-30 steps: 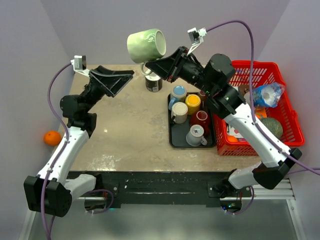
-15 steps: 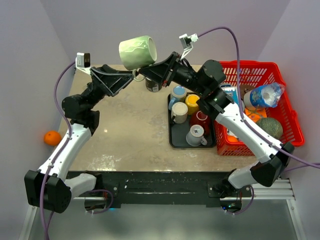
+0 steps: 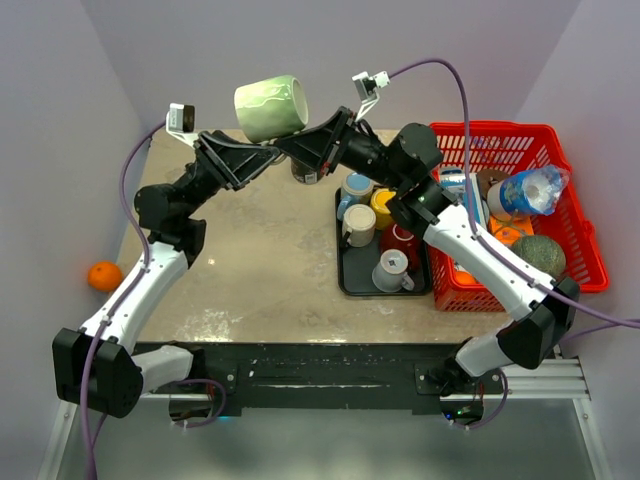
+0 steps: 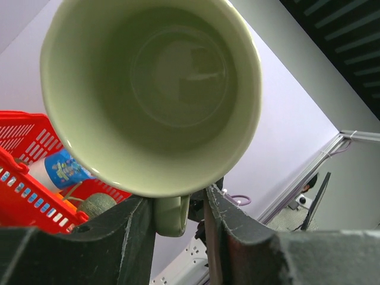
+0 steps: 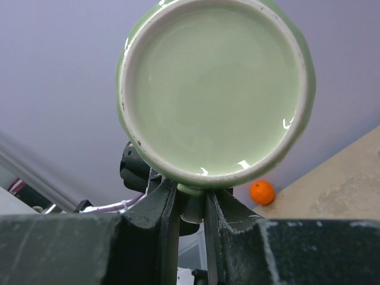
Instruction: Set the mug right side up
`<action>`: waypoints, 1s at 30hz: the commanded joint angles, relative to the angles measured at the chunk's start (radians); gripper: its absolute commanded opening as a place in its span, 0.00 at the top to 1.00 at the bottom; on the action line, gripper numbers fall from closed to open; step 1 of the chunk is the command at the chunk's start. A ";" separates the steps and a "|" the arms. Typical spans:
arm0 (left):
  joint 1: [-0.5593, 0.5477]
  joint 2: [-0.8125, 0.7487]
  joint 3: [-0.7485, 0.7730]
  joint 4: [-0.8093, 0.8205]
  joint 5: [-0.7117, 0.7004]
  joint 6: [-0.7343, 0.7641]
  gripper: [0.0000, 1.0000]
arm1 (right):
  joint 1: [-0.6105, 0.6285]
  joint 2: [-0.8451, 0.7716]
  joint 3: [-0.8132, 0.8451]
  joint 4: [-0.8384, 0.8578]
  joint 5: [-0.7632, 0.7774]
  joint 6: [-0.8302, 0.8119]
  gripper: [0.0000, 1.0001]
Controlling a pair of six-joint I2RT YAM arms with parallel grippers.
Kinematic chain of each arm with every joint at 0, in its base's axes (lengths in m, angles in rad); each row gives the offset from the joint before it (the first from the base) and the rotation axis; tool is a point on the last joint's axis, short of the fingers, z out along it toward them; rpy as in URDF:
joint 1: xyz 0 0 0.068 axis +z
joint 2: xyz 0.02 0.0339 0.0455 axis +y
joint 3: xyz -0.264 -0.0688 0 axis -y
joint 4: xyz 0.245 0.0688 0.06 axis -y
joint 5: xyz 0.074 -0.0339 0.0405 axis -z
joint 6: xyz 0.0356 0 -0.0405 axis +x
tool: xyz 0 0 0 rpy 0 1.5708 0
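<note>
A pale green mug (image 3: 270, 107) hangs on its side high above the back of the table, its handle pointing down. My right gripper (image 3: 287, 148) is shut on that handle; in the right wrist view the mug's base (image 5: 217, 89) faces the camera above the right gripper (image 5: 191, 199). My left gripper (image 3: 266, 153) comes in from the left. In the left wrist view the mug's mouth (image 4: 148, 89) faces the camera, and the handle (image 4: 171, 215) sits between the left gripper's (image 4: 178, 205) fingers. It touches one finger, with a gap to the other.
A black tray (image 3: 347, 275) with several mugs lies right of centre. A red basket (image 3: 580, 270) of groceries stands at the right. A dark mug (image 3: 307, 168) stands at the back of the table under the grippers. An orange (image 3: 104, 275) lies off the table's left edge.
The right arm has carried the mug to the left. The left gripper has moved right to the handle and its jaws have narrowed around it.
</note>
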 commanded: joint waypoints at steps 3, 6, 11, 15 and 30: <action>-0.009 -0.002 0.055 -0.029 0.061 0.046 0.63 | -0.002 -0.005 0.063 0.083 -0.034 -0.050 1.00; -0.009 0.002 0.064 -0.048 0.118 0.086 0.63 | -0.001 -0.003 0.078 0.055 -0.057 -0.061 1.00; -0.009 0.021 0.078 -0.025 0.225 0.132 0.53 | -0.002 -0.003 0.098 0.019 -0.112 -0.079 1.00; -0.009 0.021 0.078 -0.039 0.236 0.159 0.49 | -0.002 -0.009 0.101 0.003 -0.140 -0.087 1.00; -0.007 -0.041 0.056 -0.151 0.103 0.239 0.58 | -0.002 -0.037 0.067 -0.035 -0.152 -0.127 1.00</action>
